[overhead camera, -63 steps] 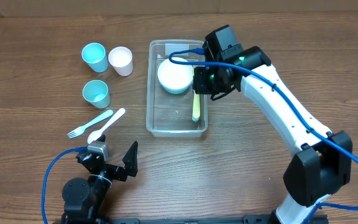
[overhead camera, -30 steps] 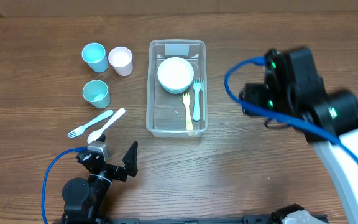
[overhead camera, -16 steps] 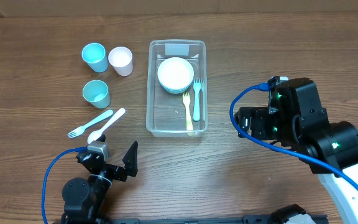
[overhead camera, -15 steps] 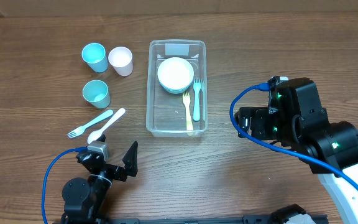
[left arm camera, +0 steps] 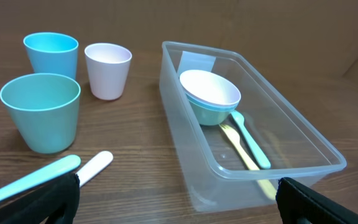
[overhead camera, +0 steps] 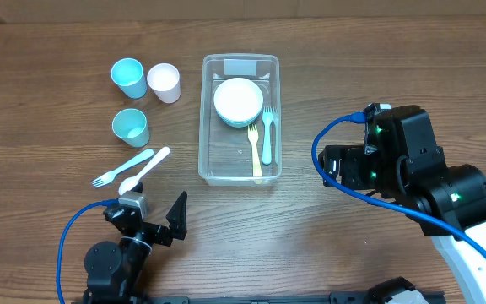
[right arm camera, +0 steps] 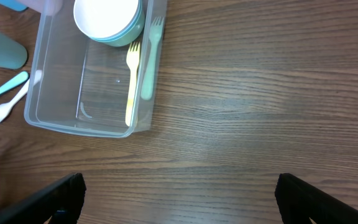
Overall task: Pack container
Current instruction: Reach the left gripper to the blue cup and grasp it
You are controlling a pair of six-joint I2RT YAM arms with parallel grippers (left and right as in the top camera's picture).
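— Grippers, starting at the left: how do they stand?

— Left gripper (overhead camera: pixel 152 218) sits at the near edge of the table (overhead camera: pixel 49 245), jaws spread wide, holding nothing. Far over on the other side, the right gripper (right arm camera: pixel 179 190) hangs above bare wood, fingers just as wide apart and empty.

— And between them?

— Leftmost, three cups: a blue cup (overhead camera: pixel 127 76), a white cup (overhead camera: pixel 164 82) just beside it, and a teal cup (overhead camera: pixel 131 127) nearer the robot. Below those, a blue fork (overhead camera: pixel 112 174) and a white spoon (overhead camera: pixel 154 160) lie side by side on the wood. Then comes the container (overhead camera: pixel 202 127), right of the cups and well apart from both grippers.

— What's in it?

— Stacked bowls (overhead camera: pixel 238 101) at its far end, with a yellow fork (overhead camera: pixel 255 156) and a teal fork (overhead camera: pixel 267 139) lying along its right wall.

— Which way does it lie?

— Its long axis runs straight away from the robot, the label (overhead camera: pixel 241 66) end farthest off. It sits flat, mouth up.

— How would it handle?

— I judge it light and thin-walled, so the sides would flex under a pinch, and the clear plastic looks slick. The rim is likely the stiffest part. I'd take hold there, at the middle of a long wall or over the near short end, where no contents crowd the fingers. Tilt it and the bowls and forks would probably slide.
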